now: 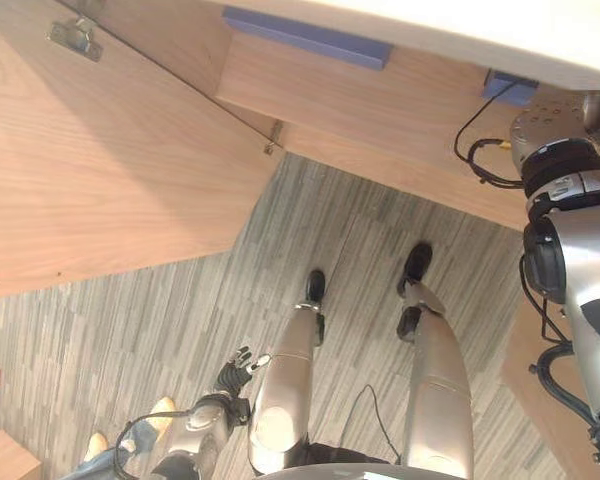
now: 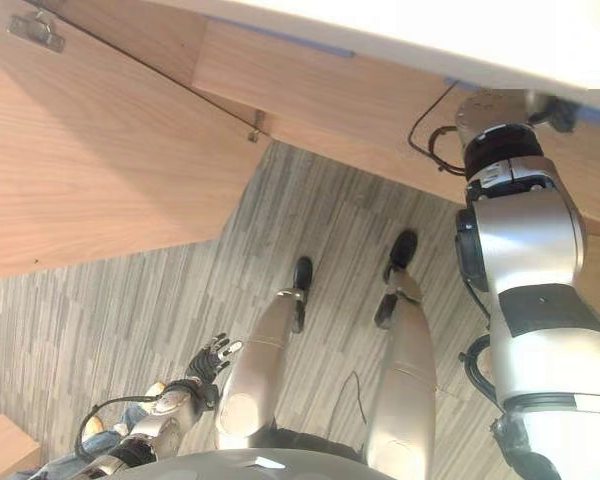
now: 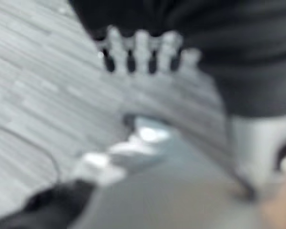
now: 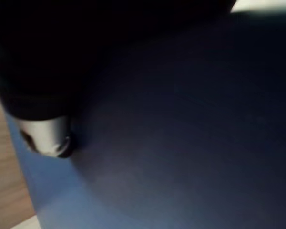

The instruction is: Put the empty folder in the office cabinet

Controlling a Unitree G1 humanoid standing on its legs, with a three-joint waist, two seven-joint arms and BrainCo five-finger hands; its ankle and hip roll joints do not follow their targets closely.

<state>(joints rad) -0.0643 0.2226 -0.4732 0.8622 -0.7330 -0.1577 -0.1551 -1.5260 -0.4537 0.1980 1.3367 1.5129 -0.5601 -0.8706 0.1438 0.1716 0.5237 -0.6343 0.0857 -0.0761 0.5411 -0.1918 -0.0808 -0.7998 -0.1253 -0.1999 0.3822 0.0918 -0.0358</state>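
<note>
The blue folder (image 4: pixel 181 143) lies close along my right hand (image 4: pixel 47 138), and a silver fingertip presses on its face. In the left eye view a corner of the blue folder (image 1: pixel 510 90) shows at the wooden cabinet's shelf (image 1: pixel 380 110), just beside my raised right hand (image 1: pixel 598 112), which is mostly hidden under the pale cabinet top. A long blue edge (image 1: pixel 305 38) runs further along the same shelf; I cannot tell whether it is the same folder. My left hand (image 1: pixel 235 375) hangs low by my side with its fingers (image 3: pixel 140 47) relaxed and nothing in it.
The cabinet door (image 1: pixel 100 160) stands swung open on the left, with a metal hinge (image 1: pixel 75 37) near its top. A person's shoes (image 1: pixel 160 408) stand on the striped grey carpet (image 1: pixel 130 330) at lower left. A wooden corner (image 1: pixel 0 455) shows at the bottom left.
</note>
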